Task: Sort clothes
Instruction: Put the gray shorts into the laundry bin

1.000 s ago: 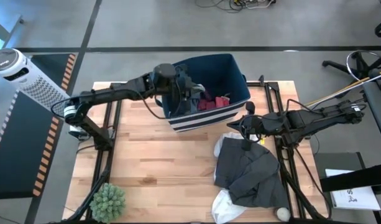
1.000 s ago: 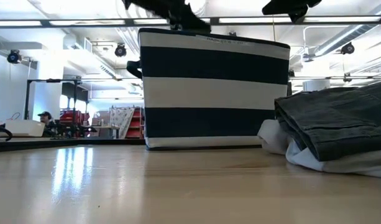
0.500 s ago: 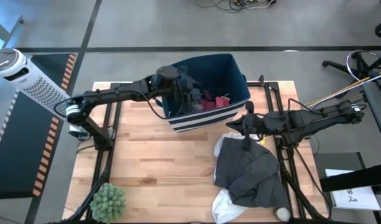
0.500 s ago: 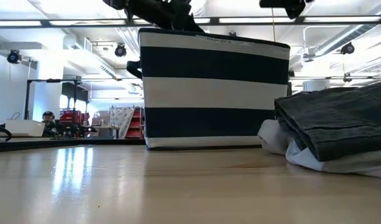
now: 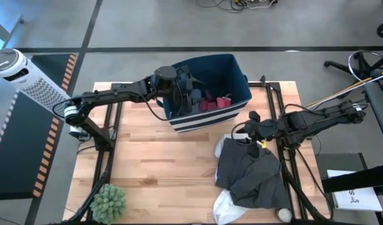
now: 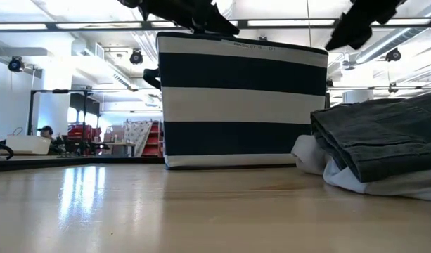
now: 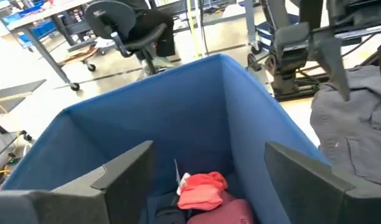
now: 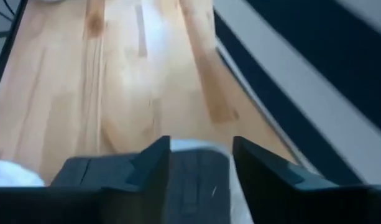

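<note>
**Fingers apart over bin and grey garment**

Fingers [image 7: 125, 171] of left gripper [image 5: 192, 94] spread wide, empty, poised above the open mouth of the navy striped bin [image 5: 240, 78]. Nothing between them but air; below, inside the bin, a red garment [image 7: 201, 190] lying on a maroon garment [image 7: 227, 211]. Same small pieces visible from above as red and maroon bundles against the bin's inner wall [image 5: 213, 102].

Fingers [image 8: 154, 163] of right gripper [image 5: 248, 132] also parted, gap narrower, hovering right over the far edge of the dark grey garment [image 5: 253, 172]. Grey fabric visible directly between the two tips in the right wrist view; contact or not, cannot tell. No cloth lifted.

Dark grey garment heaped on the wooden surface [image 5: 160, 162], to the right of centre, just in front of the bin. White garment [image 5: 225, 206] underneath it, showing at the lower edge and again beside the bin. From table height: grey folds [image 6: 380, 137] stacked on white cloth [image 6: 384, 184], both resting flat, close beside the striped bin [image 6: 240, 102].

Small line of dark lettering on the bin's top white band, too small to read.

Elsewhere: small green plant [image 5: 109, 203] at the front left corner of the surface; white tower fan [image 5: 25, 78] on the floor off to the left.
</note>
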Controlling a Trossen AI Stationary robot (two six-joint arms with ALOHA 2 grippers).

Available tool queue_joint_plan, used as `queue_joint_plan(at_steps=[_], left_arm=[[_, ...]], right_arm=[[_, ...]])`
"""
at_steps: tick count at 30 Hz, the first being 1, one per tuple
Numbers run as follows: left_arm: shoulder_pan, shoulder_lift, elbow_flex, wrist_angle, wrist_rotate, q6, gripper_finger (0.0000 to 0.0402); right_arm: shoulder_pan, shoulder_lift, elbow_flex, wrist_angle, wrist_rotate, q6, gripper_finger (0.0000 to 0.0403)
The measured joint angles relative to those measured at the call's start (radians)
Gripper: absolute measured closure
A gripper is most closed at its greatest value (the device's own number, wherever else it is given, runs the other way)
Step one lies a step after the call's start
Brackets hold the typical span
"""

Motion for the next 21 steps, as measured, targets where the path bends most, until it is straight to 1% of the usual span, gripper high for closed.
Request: queue_joint_plan(at_steps=[2,5,9,11,15,21], left_arm=[[-0.006,0.000,-0.001,0.013,0.005,0.000,0.0119],[-0.013,-0.003,-0.001,0.059,0.056,-0.010,0.0128],[-0.015,-0.012,-0.001,0.131,0.160,-0.048,0.0132],[-0.015,-0.014,-0.001,0.159,0.185,-0.063,0.0130],[-0.014,-0.014,-0.001,0.165,0.182,-0.068,0.0117],[-0.014,-0.016,-0.046,0.152,0.125,-0.068,0.0091]], right_arm=[[0.007,0.000,0.000,-0.013,-0.003,0.023,0.0204],[0.010,0.000,0.000,-0.052,-0.004,0.033,0.0180],[0.009,0.000,0.000,-0.095,-0.003,0.049,0.0159],[0.009,0.000,0.000,-0.111,-0.004,0.049,0.0152],[0.009,0.000,0.000,-0.128,-0.003,0.054,0.0142],[0.009,0.000,0.000,-0.128,-0.002,0.069,0.0132]])
